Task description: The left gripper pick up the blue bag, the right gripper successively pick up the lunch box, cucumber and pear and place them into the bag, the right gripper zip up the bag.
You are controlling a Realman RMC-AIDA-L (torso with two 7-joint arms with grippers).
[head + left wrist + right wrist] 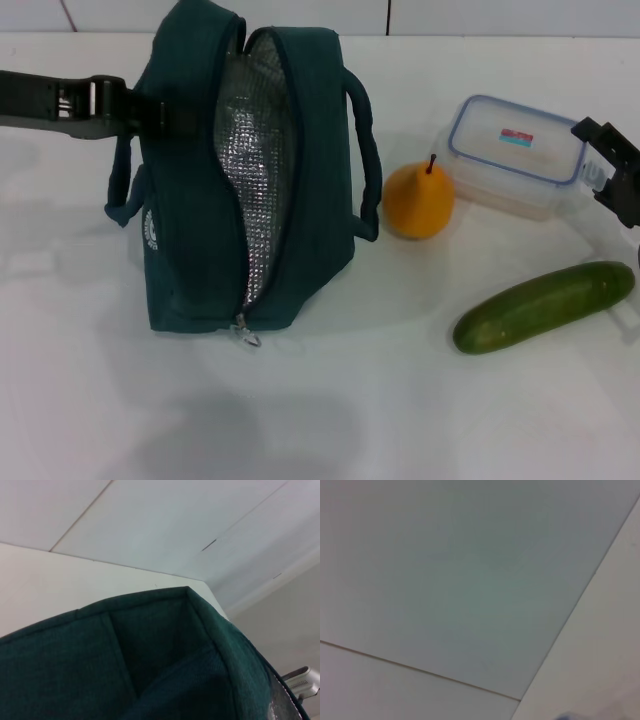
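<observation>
The blue bag (200, 230) stands on the white table (330, 420), unzipped, with its silver foil lining (250, 190) showing. My left gripper (160, 115) reaches in from the left and is shut on the bag's upper side by the handle. The bag's teal fabric (150, 670) fills the lower half of the left wrist view. The pear (418, 200) stands just right of the bag. Behind the pear lies the lunch box (515, 150), lid on. My right gripper (608, 170) is open at the box's right end. The cucumber (545, 305) lies in front, on the right.
The bag's zipper pull (245, 335) hangs at the near end of the opening. A tiled wall (400, 15) runs along the table's far edge. The right wrist view shows only pale wall and table surfaces.
</observation>
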